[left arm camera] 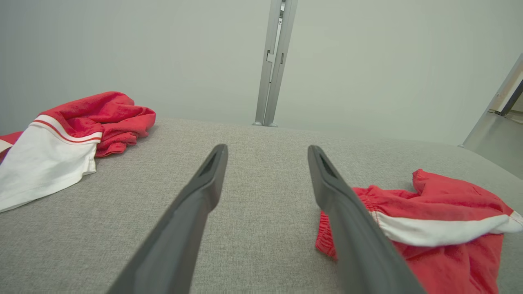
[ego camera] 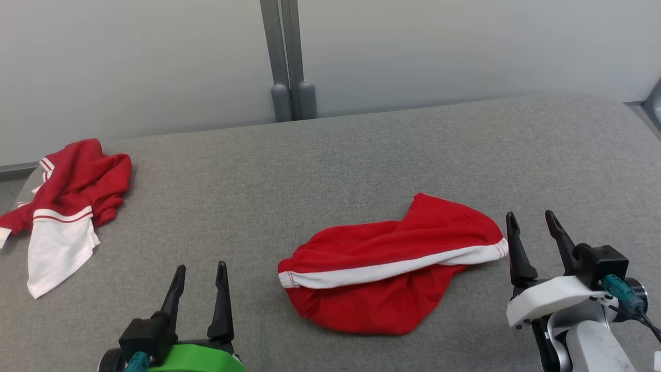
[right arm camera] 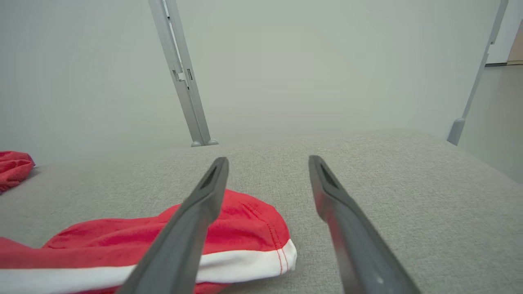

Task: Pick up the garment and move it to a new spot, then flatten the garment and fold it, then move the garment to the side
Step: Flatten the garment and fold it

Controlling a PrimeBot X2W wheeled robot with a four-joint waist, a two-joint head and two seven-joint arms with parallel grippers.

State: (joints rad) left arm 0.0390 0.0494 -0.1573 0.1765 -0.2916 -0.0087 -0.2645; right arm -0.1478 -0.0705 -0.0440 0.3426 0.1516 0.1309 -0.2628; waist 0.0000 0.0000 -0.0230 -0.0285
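Red shorts (ego camera: 384, 268) lay crumpled toward near edge of table (ego camera: 330, 170), just beside right gripper (ego camera: 530, 214). Both jaws apart, empty; left gripper (ego camera: 201, 265) clear of cloth. Placement seemingly done; flattening, folding, moving aside remained.

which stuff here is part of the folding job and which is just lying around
In the job, likely:
red shorts, crumpled mid-table
left gripper, open
right gripper, open, beside the shorts

Lying about:
red and white shirt, bunched at the left edge of the grey table
grey post behind the table
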